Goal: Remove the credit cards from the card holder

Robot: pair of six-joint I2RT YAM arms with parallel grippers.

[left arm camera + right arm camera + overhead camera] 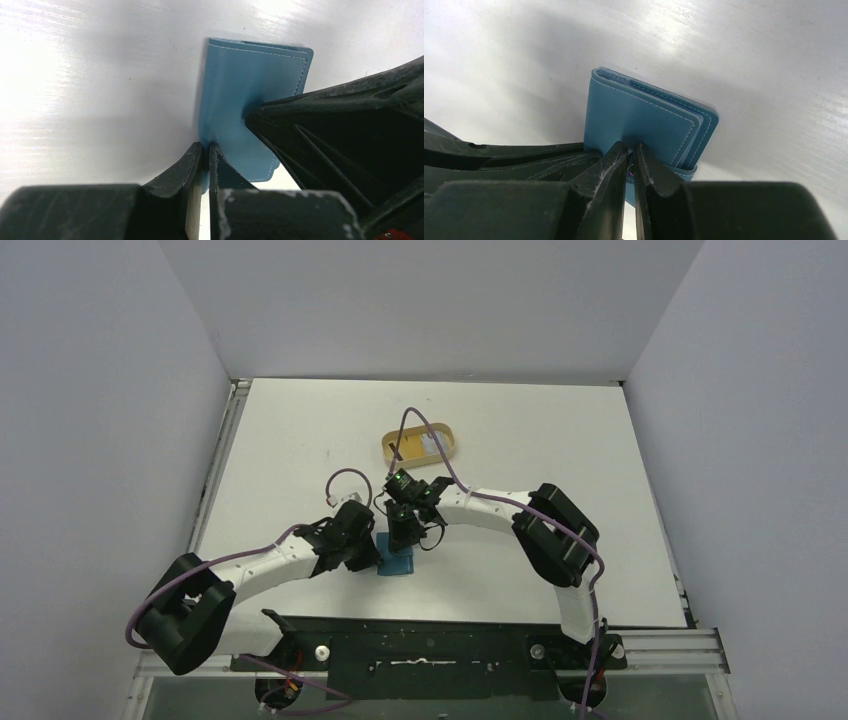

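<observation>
Folded card holder [397,562] on the table [300,440], on the arm-base side of the tan tray [386,448]. We see the left gripper [205,146] pinching its edge. The right gripper [629,146] is narrow at its tab, and we cannot tell whether it grips.

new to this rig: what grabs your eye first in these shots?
Both arms meet over the teal card holder, folded, on the near middle of the table. The left gripper pinches one of its edges and the right gripper is at its upper face, both with jaws nearly together. Behind them sits a tan oval tray with something pale in it.
</observation>
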